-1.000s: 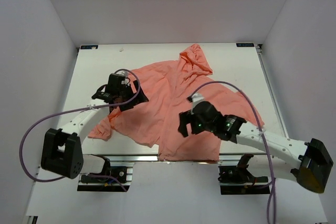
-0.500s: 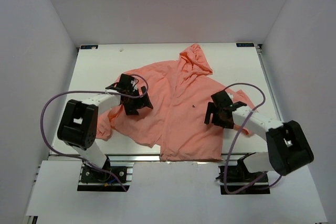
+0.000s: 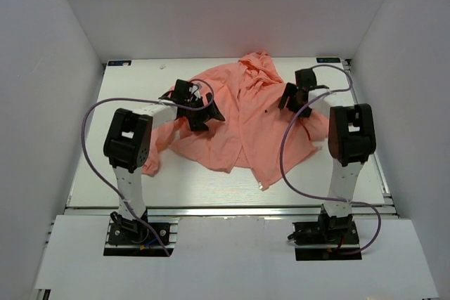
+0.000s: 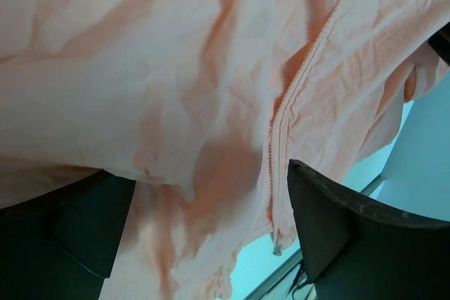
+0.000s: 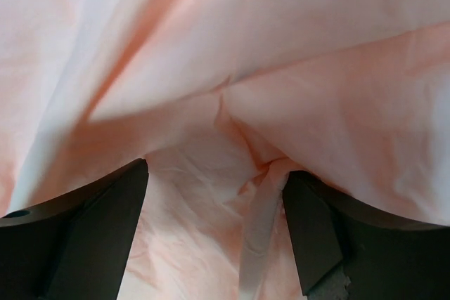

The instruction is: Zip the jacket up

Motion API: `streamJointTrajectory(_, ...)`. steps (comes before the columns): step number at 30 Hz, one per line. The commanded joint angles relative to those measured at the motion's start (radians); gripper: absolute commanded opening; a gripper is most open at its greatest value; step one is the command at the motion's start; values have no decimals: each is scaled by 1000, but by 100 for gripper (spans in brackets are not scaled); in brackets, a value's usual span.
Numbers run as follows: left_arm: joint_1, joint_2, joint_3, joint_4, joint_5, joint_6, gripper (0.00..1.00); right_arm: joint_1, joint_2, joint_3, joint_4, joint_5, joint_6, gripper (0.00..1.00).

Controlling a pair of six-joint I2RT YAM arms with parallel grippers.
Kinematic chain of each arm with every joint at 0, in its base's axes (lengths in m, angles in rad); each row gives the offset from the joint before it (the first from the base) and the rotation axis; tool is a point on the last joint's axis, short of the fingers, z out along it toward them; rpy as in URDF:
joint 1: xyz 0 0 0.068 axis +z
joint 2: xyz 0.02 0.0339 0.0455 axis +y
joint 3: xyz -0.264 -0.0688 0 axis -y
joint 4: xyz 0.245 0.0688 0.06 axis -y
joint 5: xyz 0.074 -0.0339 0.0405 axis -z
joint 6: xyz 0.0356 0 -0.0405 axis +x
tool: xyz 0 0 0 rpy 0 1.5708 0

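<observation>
Jacket (image 3: 239, 124) lies rumpled on the far half of the counter (image 3: 183, 187), left claw (image 4: 207, 209) open over the zipper teeth (image 4: 280, 131), right claw (image 5: 214, 209) open over a fold, gripping nothing; best flatten and line up the 2 front edges before zipping from the hem

Left arm (image 3: 129, 147) and right arm (image 3: 349, 138) had white tube links and boxy black joint housings. A lavender cable (image 3: 84, 138) looped off each. Mounting bases (image 3: 137, 233) were black. Left gripper (image 4: 207, 173) had matte black wedge-shaped fingers (image 4: 337, 223). Right gripper (image 5: 216, 168) matched, with scuffed edges.
</observation>
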Motion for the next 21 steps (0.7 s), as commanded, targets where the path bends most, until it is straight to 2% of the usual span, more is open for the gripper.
streamJointTrajectory(1, -7, 60, 127, 11, 7, 0, 98, -42, 72, 157, -22, -87, -90, 81)
streamJointTrajectory(3, -15, 48, 164, -31, -7, -1, 98, -39, 62, 184, -65, -102, -141, 83)
streamJointTrajectory(6, -47, -26, 141, -55, -27, 8, 98, -30, -62, 77, -35, -79, -188, 88)
streamJointTrajectory(9, -72, -103, 54, -65, -45, 14, 98, -13, -263, -96, -4, -38, -222, 89)
streamJointTrajectory(14, -84, -288, -93, -100, -122, 6, 98, 41, -587, -299, -118, 20, -176, 89)
streamJointTrajectory(15, -86, -314, -113, -100, -131, 8, 98, 58, -630, -383, -119, 25, -186, 89)
streamJointTrajectory(17, -89, -392, -161, -107, -165, 11, 98, 153, -743, -440, -150, 59, -215, 89)
streamJointTrajectory(18, -89, -415, -175, -112, -172, 14, 98, 250, -769, -472, -164, 65, -227, 89)
streamJointTrajectory(21, -90, -495, -230, -138, -205, 25, 98, 421, -819, -505, -217, 73, -212, 89)
